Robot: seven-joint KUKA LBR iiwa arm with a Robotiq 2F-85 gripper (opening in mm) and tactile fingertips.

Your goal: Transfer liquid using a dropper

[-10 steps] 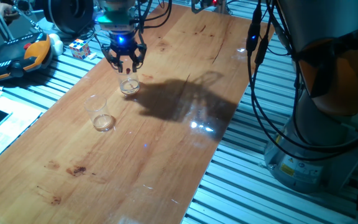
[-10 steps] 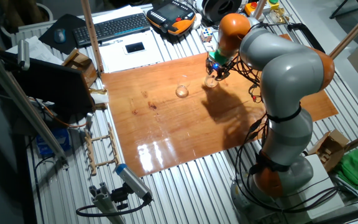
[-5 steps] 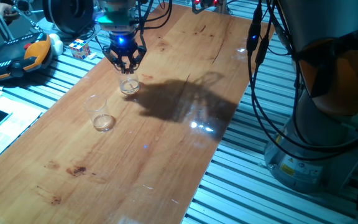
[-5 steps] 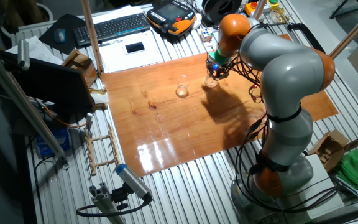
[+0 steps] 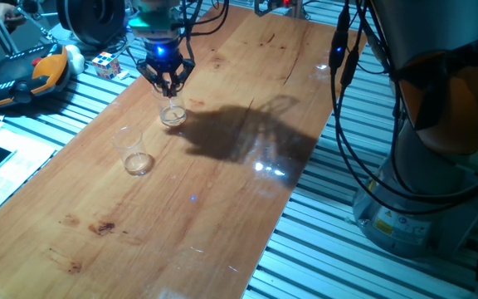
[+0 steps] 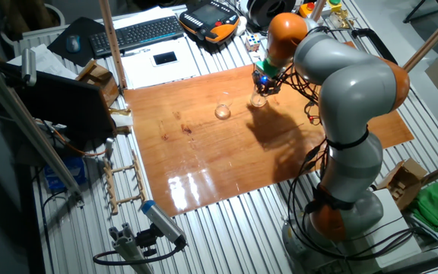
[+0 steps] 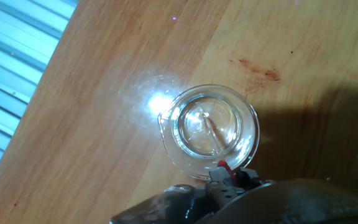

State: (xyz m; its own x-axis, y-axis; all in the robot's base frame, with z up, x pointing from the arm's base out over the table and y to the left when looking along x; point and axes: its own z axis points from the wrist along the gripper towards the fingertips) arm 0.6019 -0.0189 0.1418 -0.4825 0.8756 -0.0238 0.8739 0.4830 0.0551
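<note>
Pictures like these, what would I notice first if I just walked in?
Probably the big grey and orange robot arm bending over the wooden table. Its gripper, glowing blue, is closed on a tiny red-topped dropper dipping into a clear glass. A second glass stands apart, nearer the table's edge.

Dropper (image 7: pixel 211 132) bulb mostly hidden behind blurred gripper (image 7: pixel 229 186) at hand view's bottom edge; finger closure cannot be judged. Liquid level indiscernible.
</note>
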